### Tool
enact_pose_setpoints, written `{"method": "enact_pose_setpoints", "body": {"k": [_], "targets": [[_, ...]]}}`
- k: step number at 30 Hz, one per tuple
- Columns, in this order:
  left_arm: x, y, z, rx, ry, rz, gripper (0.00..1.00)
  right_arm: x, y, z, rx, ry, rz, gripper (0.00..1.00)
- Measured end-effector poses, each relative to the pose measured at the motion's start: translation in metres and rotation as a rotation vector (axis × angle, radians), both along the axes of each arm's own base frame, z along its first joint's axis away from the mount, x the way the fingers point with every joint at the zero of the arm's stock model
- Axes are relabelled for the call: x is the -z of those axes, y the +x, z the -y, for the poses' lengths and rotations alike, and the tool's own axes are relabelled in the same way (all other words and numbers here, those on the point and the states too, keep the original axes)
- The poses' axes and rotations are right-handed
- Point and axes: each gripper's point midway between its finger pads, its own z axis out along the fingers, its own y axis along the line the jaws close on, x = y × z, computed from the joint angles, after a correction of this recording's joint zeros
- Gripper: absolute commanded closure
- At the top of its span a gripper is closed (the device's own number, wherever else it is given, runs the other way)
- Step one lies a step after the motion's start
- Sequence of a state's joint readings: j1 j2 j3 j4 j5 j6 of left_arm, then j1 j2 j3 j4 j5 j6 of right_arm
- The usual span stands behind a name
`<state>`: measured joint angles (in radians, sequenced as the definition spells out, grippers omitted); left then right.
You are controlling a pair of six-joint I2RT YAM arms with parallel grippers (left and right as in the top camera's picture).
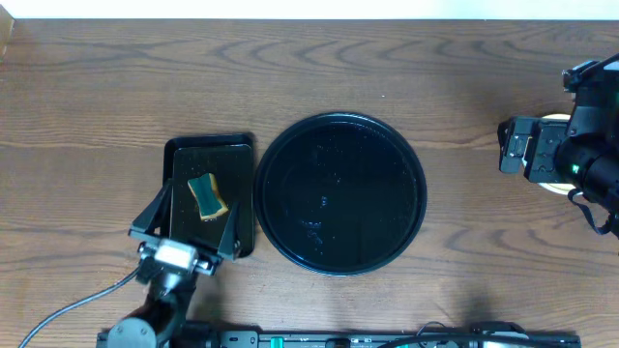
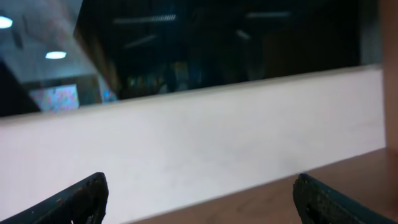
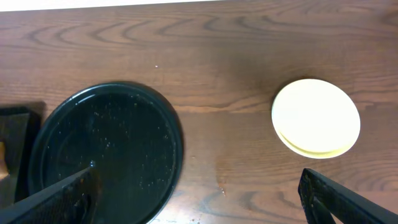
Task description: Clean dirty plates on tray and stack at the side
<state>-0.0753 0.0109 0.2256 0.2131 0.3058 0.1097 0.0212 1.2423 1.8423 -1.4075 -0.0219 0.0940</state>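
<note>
Tray [image 1: 340, 193] is bare. The plates [image 3: 316, 117] sit stacked on the tabletop well apart from it, white one on top; I can't tell how many are underneath. From the right hand [image 3: 198, 180] the stack lies ahead and to its right, the tray ahead to its left. The plates are round, so there's no axis to line up. The right arm is clearly nearer. Right hand is spread wide and holds nothing. Left hand [image 2: 198, 193] is also wide and empty, over the sponge [image 1: 207, 196].
</note>
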Motion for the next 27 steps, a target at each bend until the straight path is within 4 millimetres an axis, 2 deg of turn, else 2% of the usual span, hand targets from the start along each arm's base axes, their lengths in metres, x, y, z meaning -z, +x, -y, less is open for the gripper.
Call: {"method": "enact_pose_setpoints", "body": {"k": [5, 12, 15, 20, 27], "targets": [[0.040, 0.018, -0.007, -0.048, -0.013, -0.043, 0.05, 0.000, 0.000, 0.000, 0.000, 0.000, 0.000, 0.01], [0.078, 0.032, -0.021, -0.131, -0.029, -0.117, 0.05, 0.000, 0.000, 0.000, 0.000, 0.000, 0.000, 0.01], [0.085, 0.036, -0.033, -0.196, -0.039, -0.148, 0.05, 0.000, 0.000, 0.000, 0.000, 0.000, 0.000, 0.01], [0.115, 0.041, -0.051, -0.285, -0.035, -0.271, 0.05, 0.000, 0.000, 0.000, 0.000, 0.000, 0.000, 0.01], [0.152, 0.041, -0.054, -0.302, -0.014, -0.420, 0.05, 0.000, 0.000, 0.000, 0.000, 0.000, -0.001, 0.01]]}}
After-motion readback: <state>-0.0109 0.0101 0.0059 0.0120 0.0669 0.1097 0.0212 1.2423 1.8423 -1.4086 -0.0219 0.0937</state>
